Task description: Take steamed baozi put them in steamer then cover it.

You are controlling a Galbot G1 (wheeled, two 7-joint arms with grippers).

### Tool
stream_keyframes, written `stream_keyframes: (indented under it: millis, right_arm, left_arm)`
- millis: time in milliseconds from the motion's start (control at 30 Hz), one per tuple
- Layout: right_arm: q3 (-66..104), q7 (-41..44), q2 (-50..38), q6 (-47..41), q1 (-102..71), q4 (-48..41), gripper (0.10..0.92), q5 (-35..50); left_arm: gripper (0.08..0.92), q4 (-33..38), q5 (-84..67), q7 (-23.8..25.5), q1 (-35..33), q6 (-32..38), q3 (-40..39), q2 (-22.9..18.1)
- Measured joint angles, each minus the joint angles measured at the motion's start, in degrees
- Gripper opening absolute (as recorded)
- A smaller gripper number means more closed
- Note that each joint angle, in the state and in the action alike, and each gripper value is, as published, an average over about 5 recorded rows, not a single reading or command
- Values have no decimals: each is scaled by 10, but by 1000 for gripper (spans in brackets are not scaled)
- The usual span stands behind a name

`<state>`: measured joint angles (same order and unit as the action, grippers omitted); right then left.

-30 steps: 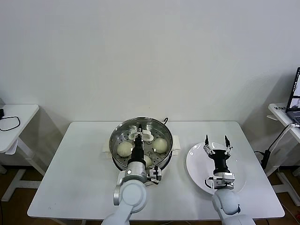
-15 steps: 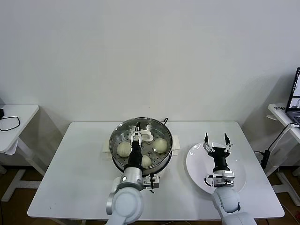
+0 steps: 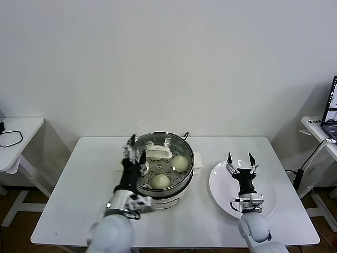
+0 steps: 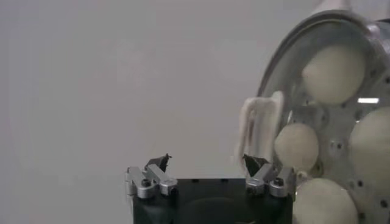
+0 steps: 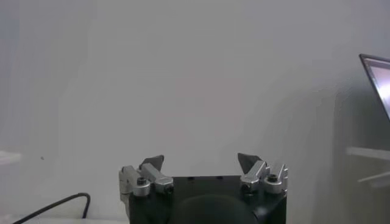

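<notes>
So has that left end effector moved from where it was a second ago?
Yes. The left end effector was over the middle of the steamer; now it hangs open at the pot's left rim, clear of the cover.

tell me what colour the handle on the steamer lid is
Cream-white; the handle sits at the middle of the clear glass lid, clearest in the head view.

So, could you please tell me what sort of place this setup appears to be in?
Probably a lab or office test room, not a kitchen: a plain white wall, white tables on bare frames, and a laptop on a side desk beside the steamer.
</notes>
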<state>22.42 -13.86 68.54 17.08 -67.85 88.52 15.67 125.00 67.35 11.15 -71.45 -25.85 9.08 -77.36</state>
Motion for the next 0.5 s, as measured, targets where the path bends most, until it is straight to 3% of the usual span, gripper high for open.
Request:
stream_keyframes:
  millis: [267,500]
  right_arm:
    - [0,18,-7,-33,-18,16,823,46]
    - [-4,33,-6,-41,-34,24,823,64]
  left_arm:
    - [823,-45,-298,-90,3,90,109,13]
    - [823,-105,-487,-118,-8,205,173,11]
